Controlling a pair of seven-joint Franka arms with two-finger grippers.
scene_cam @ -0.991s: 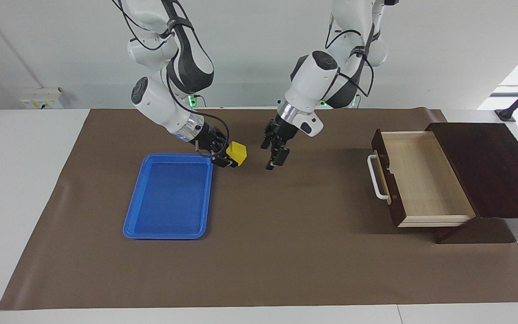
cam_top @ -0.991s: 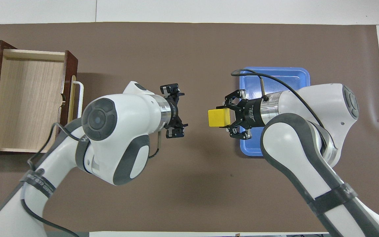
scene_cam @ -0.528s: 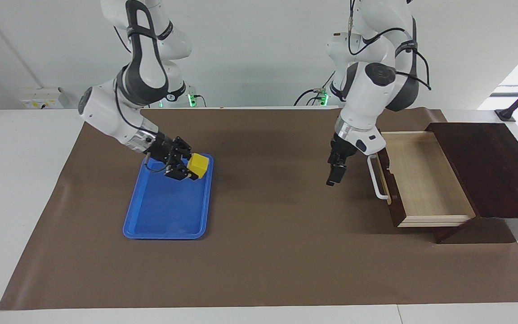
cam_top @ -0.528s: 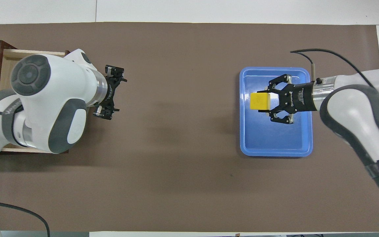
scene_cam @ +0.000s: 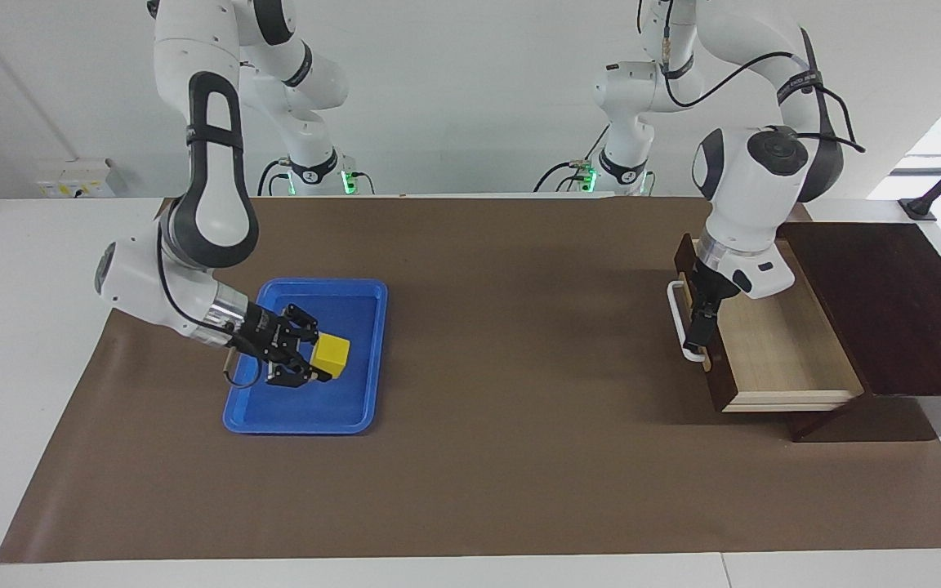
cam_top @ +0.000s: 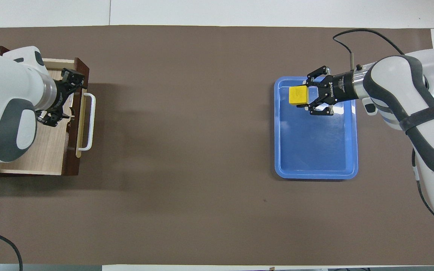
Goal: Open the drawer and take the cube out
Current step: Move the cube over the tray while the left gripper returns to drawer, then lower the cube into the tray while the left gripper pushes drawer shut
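The dark brown drawer stands pulled open at the left arm's end of the table, its pale inside bare; it also shows in the overhead view. My left gripper is open over the drawer's front panel, close to the white handle, and shows in the overhead view beside the handle. My right gripper is shut on the yellow cube and holds it low over the blue tray. The overhead view shows that gripper, the cube and the tray.
The dark wooden cabinet that carries the drawer stands at the left arm's end. A brown mat covers the table between the tray and the drawer. A wall box sits by the wall at the right arm's end.
My right gripper carried the cube from over the middle of the mat to low over the tray. My left gripper swung from the middle to the drawer's front.
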